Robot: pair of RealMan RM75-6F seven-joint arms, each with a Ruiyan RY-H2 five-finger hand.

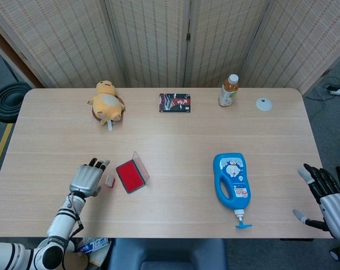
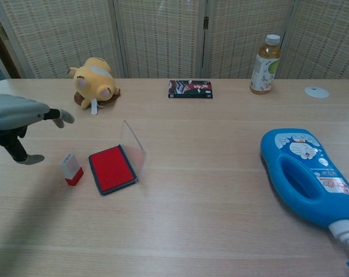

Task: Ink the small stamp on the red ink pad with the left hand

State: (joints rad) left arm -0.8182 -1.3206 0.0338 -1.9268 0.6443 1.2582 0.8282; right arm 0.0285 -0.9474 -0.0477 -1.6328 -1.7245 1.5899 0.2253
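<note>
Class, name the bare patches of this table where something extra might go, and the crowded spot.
Bare: middle, between ink pad and blue bottle; back strip between plush and card. Crowded: front left, where stamp stands between pad and left robot hand.

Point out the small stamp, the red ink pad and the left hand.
small stamp (image 2: 71, 169), chest view, on its pale upper body.
red ink pad (image 2: 111, 168), chest view, middle of the red inking surface.
left hand (image 1: 86, 179), head view, back of the hand.
</note>
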